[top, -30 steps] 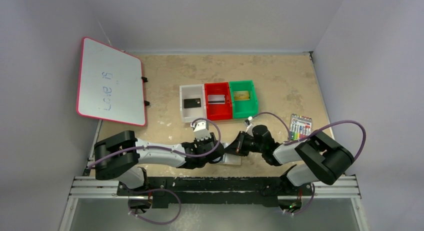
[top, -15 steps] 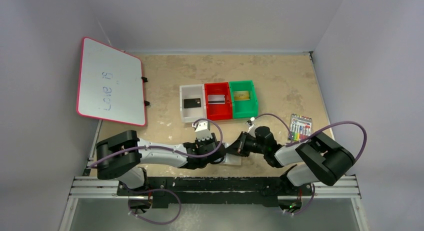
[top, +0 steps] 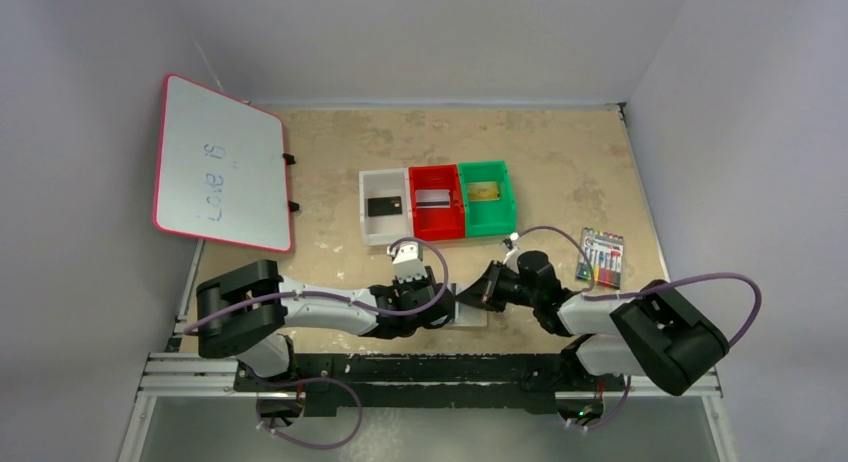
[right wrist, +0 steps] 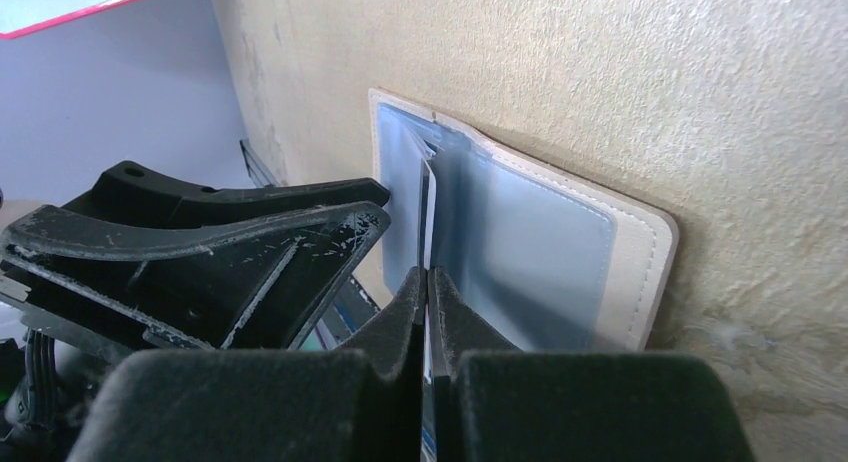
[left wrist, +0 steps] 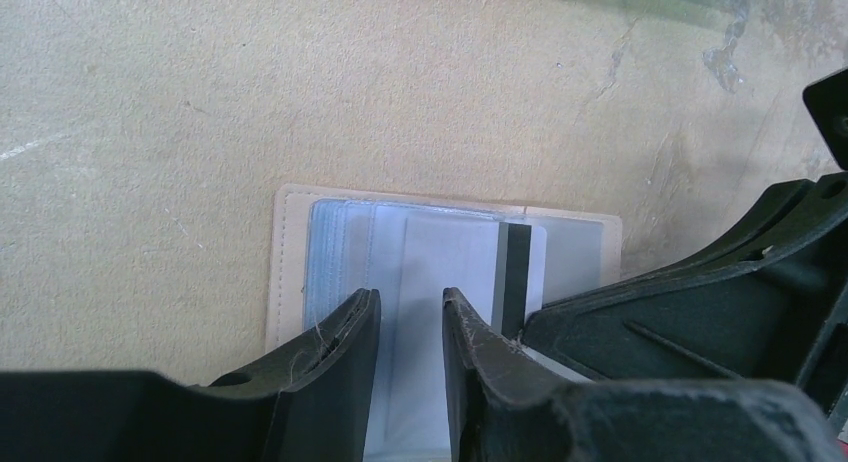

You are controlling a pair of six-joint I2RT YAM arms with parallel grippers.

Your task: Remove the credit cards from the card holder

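- Top view: the card holder (top: 478, 317) lies open on the table (top: 560, 162) near its front edge, between the two arms. The left gripper (top: 447, 304) reaches onto it from the left and the right gripper (top: 470, 298) from the right. Behind them, a black card (top: 384, 206) sits in the white bin (top: 366, 214), a silvery card (top: 432, 196) in the red bin (top: 437, 225) and a gold card (top: 484, 191) in the green bin (top: 490, 222). The fingers are too small here to read.
- Left wrist view: the left fingers stand a little apart with nothing between them, low over the holder's left panel. The pale card (left wrist: 450, 252) lies just ahead. Its long axis runs away from this gripper, and its dark stripe is on the side towards the right gripper.
- Right wrist view: the right fingers are pressed together on a thin sheet seen edge-on at the holder's fold. It is probably that pale card, though a sleeve leaf cannot be ruled out.
- Judgement: the right arm is the nearer one to the card. The card should be drawn out across its long axis while the left gripper keeps the holder down.
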